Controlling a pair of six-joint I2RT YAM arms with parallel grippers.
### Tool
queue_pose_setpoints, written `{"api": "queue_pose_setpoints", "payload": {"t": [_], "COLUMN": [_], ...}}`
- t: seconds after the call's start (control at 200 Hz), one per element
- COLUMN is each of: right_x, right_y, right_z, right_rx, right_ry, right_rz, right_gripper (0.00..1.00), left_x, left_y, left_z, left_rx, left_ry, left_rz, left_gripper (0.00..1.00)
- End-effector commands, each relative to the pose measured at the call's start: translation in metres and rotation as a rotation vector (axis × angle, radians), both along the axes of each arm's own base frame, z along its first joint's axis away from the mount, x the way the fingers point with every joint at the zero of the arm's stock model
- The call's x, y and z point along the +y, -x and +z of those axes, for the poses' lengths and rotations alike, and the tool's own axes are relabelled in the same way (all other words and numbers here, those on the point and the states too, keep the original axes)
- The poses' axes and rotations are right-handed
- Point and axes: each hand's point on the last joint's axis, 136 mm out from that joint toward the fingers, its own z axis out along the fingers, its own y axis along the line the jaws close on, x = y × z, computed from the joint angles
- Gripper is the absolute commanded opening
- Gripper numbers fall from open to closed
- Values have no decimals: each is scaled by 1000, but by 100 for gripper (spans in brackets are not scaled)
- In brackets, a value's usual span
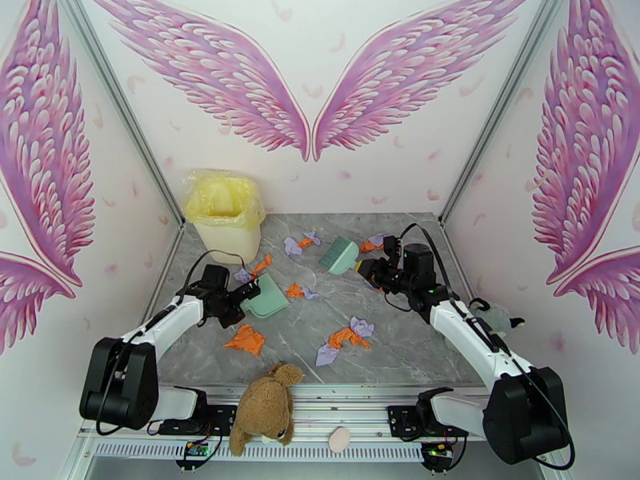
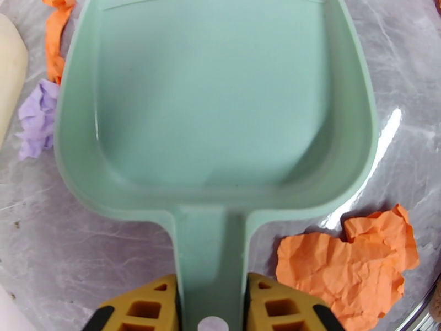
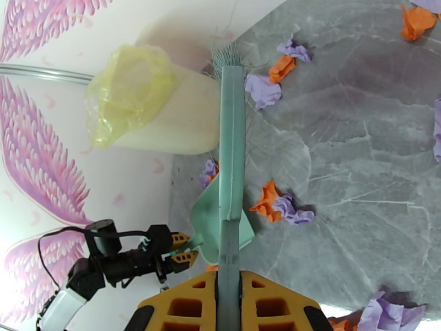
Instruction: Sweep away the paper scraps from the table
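Left claw [image 2: 212, 299] clamps dustpan [image 2: 215, 106], right claw [image 3: 229, 296] clamps brush [image 3: 231, 150]; I'd press its lip flat and sweep paper scraps [image 1: 350, 338] in.

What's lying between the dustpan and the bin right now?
An orange scrap and a purple scrap lie on the table between dustpan and bin, seen in the left wrist view.

The dustpan [image 2: 220, 106] and the brush [image 1: 340, 255] are mint green. The paper scraps [image 1: 346, 339] are orange and light purple. The table [image 1: 416, 330] is grey marble with pale veins. The bin [image 1: 228, 235] is cream with a yellow liner [image 1: 224, 194].
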Motion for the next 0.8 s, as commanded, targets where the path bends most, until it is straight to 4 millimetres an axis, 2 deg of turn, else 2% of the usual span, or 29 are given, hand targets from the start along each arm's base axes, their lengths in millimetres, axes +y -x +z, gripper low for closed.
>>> {"api": "queue_pose_setpoints", "payload": {"t": [0.0,0.145,0.275,0.395,0.525,0.665,0.795], "right_x": [-2,-2,-4,-6,-4,13,50], "right_y": [3,3,2,0,-3,-12,-15], "right_z": [-2,-3,-6,-5,-7,-9,-7], "right_rx": [-8,-2,17,27,49,96,116], "right_ry": [1,17,63,95,119,82,85], "right_rz": [8,10,22,32,62,158,293], "right_gripper": [9,9,9,9,9,8,5], "left_x": [5,-10,-23,-20,-21,-18,-6], "left_y": [13,22,16,7,12,23,29], "left_z": [18,52,87,115,144,177,197], "left_rx": [5,10,-22,-77,-125,-238,-300], "left_ry": [-21,70,194,249,328,396,436], "left_rz": [23,44,131,254,313,334,433], "left_gripper": [3,0,0,0,0,0,0]}}
